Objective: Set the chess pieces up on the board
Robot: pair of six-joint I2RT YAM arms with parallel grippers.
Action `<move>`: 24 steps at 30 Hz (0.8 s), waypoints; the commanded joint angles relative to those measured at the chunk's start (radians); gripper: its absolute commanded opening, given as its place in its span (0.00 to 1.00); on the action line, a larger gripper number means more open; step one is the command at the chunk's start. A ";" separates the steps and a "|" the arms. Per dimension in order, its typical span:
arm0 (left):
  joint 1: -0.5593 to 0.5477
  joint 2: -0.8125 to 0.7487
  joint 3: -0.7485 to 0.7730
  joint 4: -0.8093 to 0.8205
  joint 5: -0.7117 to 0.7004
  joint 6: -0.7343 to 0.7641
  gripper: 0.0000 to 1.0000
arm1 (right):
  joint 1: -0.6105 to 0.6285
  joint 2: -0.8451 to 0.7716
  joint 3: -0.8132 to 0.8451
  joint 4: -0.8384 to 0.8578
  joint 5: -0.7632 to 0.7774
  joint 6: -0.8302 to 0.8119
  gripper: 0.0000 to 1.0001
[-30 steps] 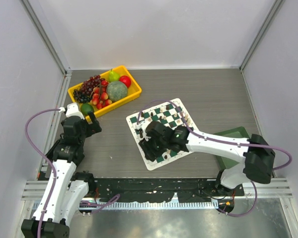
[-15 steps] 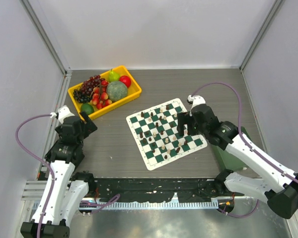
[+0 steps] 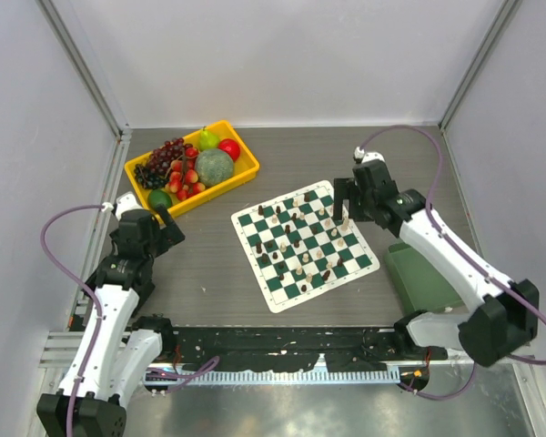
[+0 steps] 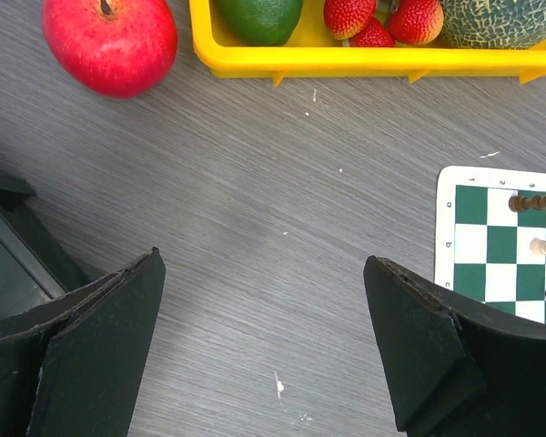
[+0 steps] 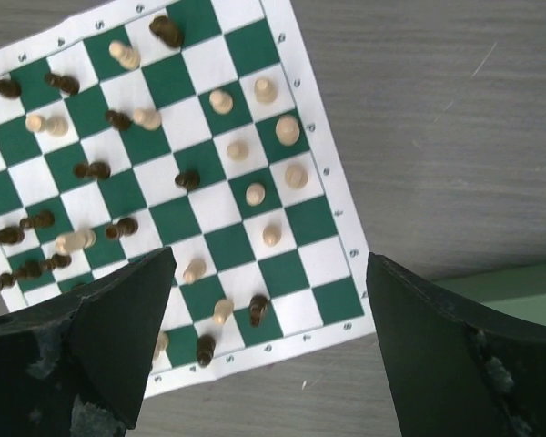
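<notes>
Top external: right jaws gape empty above an edge of the board [image 3: 280, 291]; left jaws gape over bare table [image 3: 209, 264].

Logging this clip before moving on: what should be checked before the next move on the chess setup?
1. Right fingers open, holding nothing: ok.
2. Left fingers open, holding nothing: ok.
3. Chess pieces in starting rows: not ok, scattered over the squares.
4. Board lying flat on the table: ok.
5. Pieces waiting in the green tray: none seen.
</notes>
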State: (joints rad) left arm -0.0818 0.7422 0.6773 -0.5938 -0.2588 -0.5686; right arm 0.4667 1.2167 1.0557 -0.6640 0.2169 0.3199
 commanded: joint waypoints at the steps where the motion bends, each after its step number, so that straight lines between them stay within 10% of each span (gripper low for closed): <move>1: 0.005 -0.013 0.041 -0.004 0.015 0.044 0.99 | -0.056 0.128 0.150 -0.006 -0.013 -0.021 0.88; 6: 0.005 -0.043 0.010 0.019 0.027 0.062 0.99 | -0.083 0.259 0.242 -0.011 -0.082 -0.051 0.61; 24: 0.005 -0.006 0.041 0.003 0.079 0.113 0.99 | -0.046 0.650 0.619 -0.078 -0.194 -0.128 0.56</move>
State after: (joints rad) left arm -0.0818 0.7311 0.6819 -0.6041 -0.1970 -0.4812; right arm 0.3939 1.8225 1.5772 -0.7082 0.0338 0.2169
